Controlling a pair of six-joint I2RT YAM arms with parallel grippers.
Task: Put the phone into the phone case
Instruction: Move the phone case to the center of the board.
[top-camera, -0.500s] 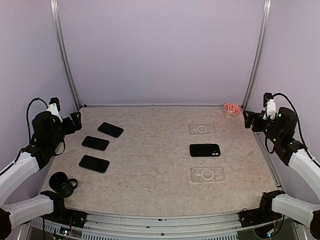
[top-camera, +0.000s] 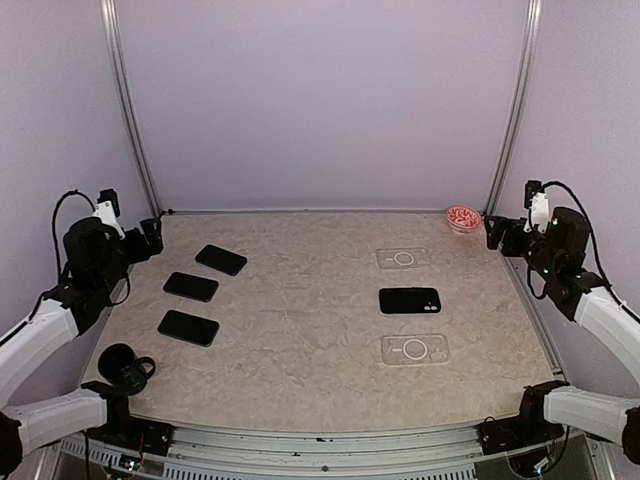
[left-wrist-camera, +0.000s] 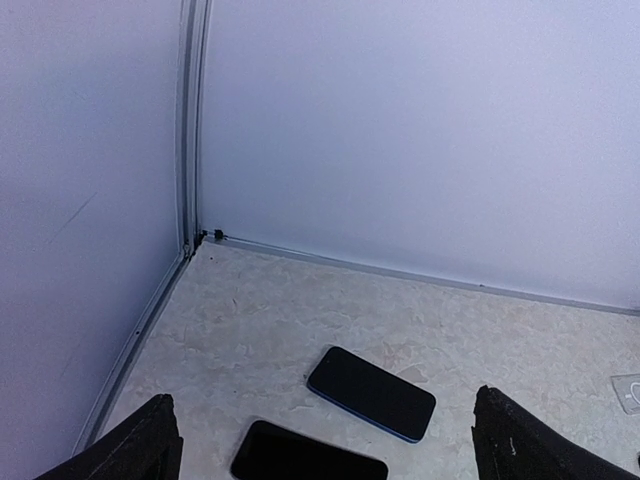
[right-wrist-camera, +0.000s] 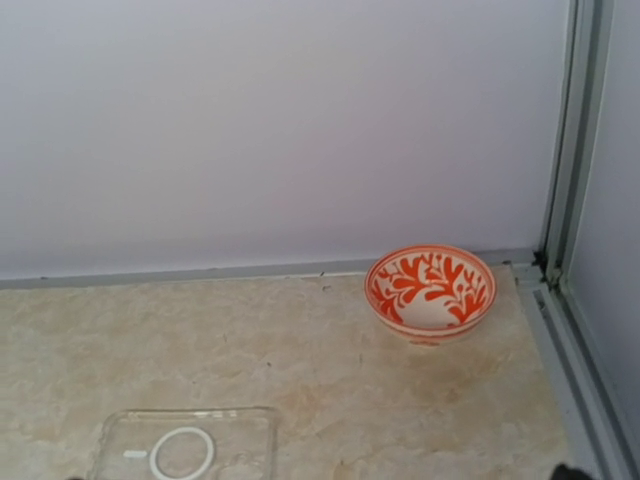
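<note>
Beige, marble-patterned tabletop is carrying everything in the scene. Three black phones are lying flat in a slanted row on its left half, well apart from one another: the far phone, the middle phone and the near phone. None of them is sitting in a case. On the right half, the far clear case and the near clear case are lying flat, each showing a white ring. Between them a dark rectangle is lying with small lenses at its right end (whether it is a phone or a dark case cannot be told from these views).

The left gripper is hovering above the far-left part of the table, pointing towards the phones. Its wrist camera is showing both black fingers spread wide at the bottom corners of the view, with nothing between them. The right gripper is hovering near the far-right corner, just beside an orange-and-white patterned bowl. Its jaws are standing fully apart and holding nothing, and only a sliver of a finger is showing in its own wrist view.

A black mug is standing at the near-left edge.
</note>
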